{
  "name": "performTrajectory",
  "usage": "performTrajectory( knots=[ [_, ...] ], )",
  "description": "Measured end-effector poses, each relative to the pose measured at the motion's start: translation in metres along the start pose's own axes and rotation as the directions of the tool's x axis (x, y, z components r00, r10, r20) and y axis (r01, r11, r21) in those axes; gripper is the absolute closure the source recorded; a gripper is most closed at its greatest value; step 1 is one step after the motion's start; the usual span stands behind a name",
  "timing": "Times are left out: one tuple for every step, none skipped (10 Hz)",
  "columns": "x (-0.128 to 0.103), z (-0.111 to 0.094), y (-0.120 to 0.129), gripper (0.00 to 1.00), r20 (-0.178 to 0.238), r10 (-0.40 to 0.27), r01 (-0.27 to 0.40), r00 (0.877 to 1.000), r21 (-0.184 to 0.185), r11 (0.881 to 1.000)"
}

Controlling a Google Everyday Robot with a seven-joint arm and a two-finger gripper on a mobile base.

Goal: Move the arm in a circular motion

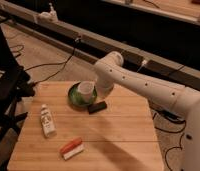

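The gripper (102, 91), clenched on nothing, seems to hang just beside the white cup (85, 90) on its round green saucer (75, 97). The arm (143, 87), smooth rounded white tubing, reaches in from the right over the slatted bamboo table (118, 135).

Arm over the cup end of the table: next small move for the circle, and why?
Probably sweep the arm on along its arc, keeping height. Its bent end hangs right beside the white cup on the green saucer, with the small black block just below. The pincer, tucked under the joint, is shut and holds nothing, so dropping lower risks knocking the cup.
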Motion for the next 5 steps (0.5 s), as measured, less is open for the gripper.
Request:
performTrajectory(
  knots=[
    [-0.008,0.002,0.021,1.0,0.007,0.004,-0.004,1.0,-0.022,1.0],
    [-0.01,0.004,0.044,1.0,0.006,0.029,-0.028,1.0,-0.049,0.998],
    [-0.009,0.007,0.074,1.0,0.001,0.07,-0.069,0.998,-0.095,0.993],
    [0.001,0.011,0.106,1.0,-0.015,0.135,-0.136,0.991,-0.145,0.98],
    [0.013,0.012,0.125,1.0,-0.035,0.187,-0.19,0.982,-0.174,0.966]
  ],
)
